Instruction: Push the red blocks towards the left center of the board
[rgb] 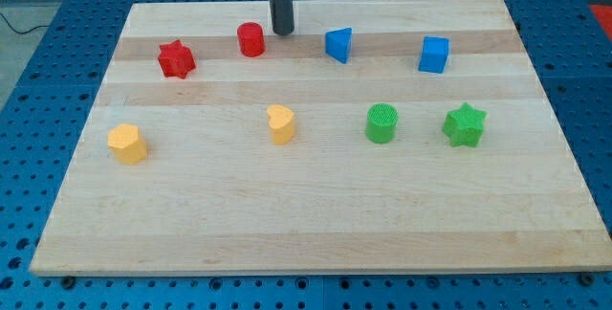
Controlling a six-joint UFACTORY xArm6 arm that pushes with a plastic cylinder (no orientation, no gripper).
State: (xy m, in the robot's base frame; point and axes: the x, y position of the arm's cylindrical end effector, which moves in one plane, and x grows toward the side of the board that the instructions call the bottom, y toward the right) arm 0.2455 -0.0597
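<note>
On the wooden board (pixel 316 224), set over a blue perforated table (pixel 48 80), eight small blocks in two loose rows:

Upper row, from the view's left
- red star block (pixel 176 59), nearest the board's left edge in this row
- red cylinder block (pixel 251 39), to the right of the red star and a little higher in the view; apart from it
- blue triangle block (pixel 338 44), right of centre
- blue cube block (pixel 434 55), furthest to the view's right in this row

Lower row, from the view's left
- yellow hexagon block (pixel 127 143), near the left edge
- yellow heart block (pixel 280 123), about mid-board
- green cylinder block (pixel 382 123), right of the heart
- green star block (pixel 465 124), just beside the green cylinder, not touching it

Tool
- dark rod coming down from the view's top; my tip (pixel 283 33) rests on the board just to the right of the red cylinder, between it and the blue triangle, closer to the red one; a thin gap seems to show between tip and cylinder, though contact cannot be ruled out
- no jaws on this arm, so nothing to report as apart, together or clamped

Both red blocks lie in the board's upper left part, above the left centre
</note>
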